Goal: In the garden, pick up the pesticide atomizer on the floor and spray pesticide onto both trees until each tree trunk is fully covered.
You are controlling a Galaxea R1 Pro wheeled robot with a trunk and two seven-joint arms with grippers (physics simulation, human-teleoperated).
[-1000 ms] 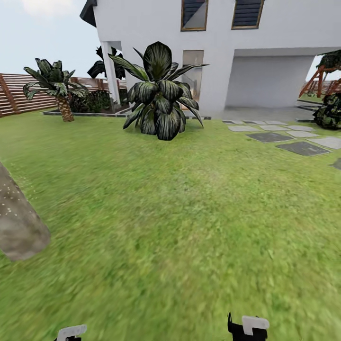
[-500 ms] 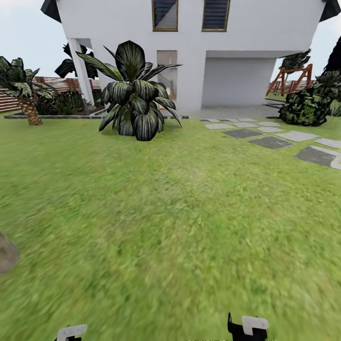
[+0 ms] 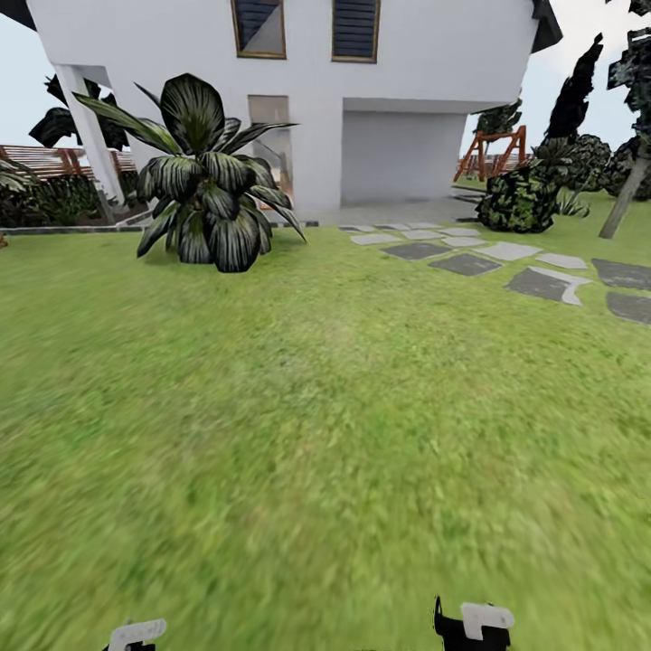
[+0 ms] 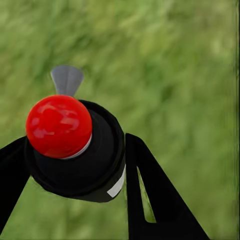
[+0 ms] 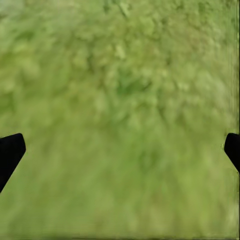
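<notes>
Red-capped pesticide atomizer (image 4: 75,150) sits clamped in the left gripper (image 4: 70,165) jaws; the right gripper (image 5: 120,150) jaws hang wide and empty above the lawn (image 3: 344,425). Steer toward the pale tree trunk (image 3: 624,203) at far right (nozzle forward), stopping near it.

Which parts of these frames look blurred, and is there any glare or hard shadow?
Head view: the near lawn is smeared, while the house and stepping stones stay fairly crisp; no hard shadows. Left wrist view: the atomizer's red cap is sharp with soft highlights, grass behind blurred. Right wrist view: the grass is soft throughout.
</notes>
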